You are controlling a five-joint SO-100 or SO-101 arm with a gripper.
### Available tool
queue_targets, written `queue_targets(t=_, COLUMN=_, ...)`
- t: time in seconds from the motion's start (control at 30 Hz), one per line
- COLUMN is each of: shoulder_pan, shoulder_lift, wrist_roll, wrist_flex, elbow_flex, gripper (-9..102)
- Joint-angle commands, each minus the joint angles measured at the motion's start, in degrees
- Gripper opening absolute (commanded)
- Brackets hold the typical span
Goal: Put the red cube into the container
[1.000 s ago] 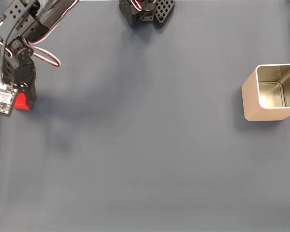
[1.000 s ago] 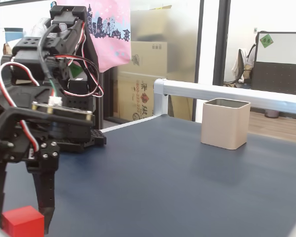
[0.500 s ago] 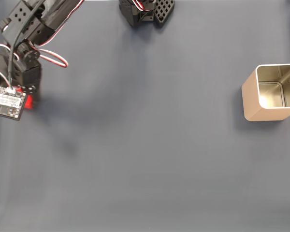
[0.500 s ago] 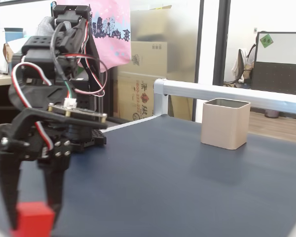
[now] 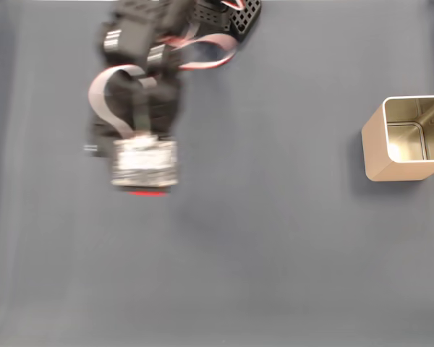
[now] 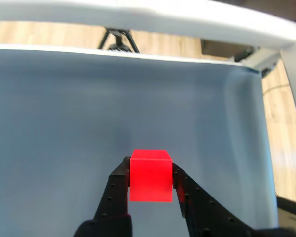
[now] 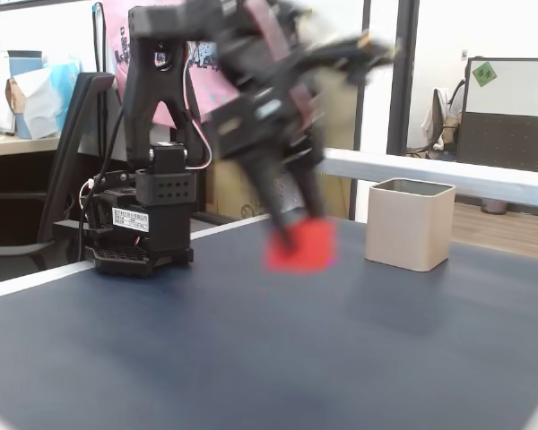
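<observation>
Item: red cube, grasped in my gripper, lifted clear of the bench. Container: upright, open, well apart.

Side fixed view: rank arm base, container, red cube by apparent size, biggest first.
1. Arm base
2. Container
3. Red cube, held in the jaws; motion-blurred and nearer the camera than the container, yet it looks smallest.

A dark blue table bears the container (upright).
</observation>
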Motion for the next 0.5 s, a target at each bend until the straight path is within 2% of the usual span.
queue_targets(t=0.0, shoulder_pan=-9.3, shoulder_lift=6.7, wrist_roll=4.5, wrist_flex=3.1, elbow_flex=-0.7, gripper=0)
queue_targets(t=0.23, shoulder_pan=-28.5, shoulder_lift=8.9, wrist_roll=12.0, wrist_flex=8.2, elbow_flex=-2.8, gripper=0)
queue_targets(t=0.47, shoulder_pan=-41.4, shoulder_lift=3.5, wrist_roll=17.1, wrist_flex=9.8, elbow_flex=-10.1, gripper=0)
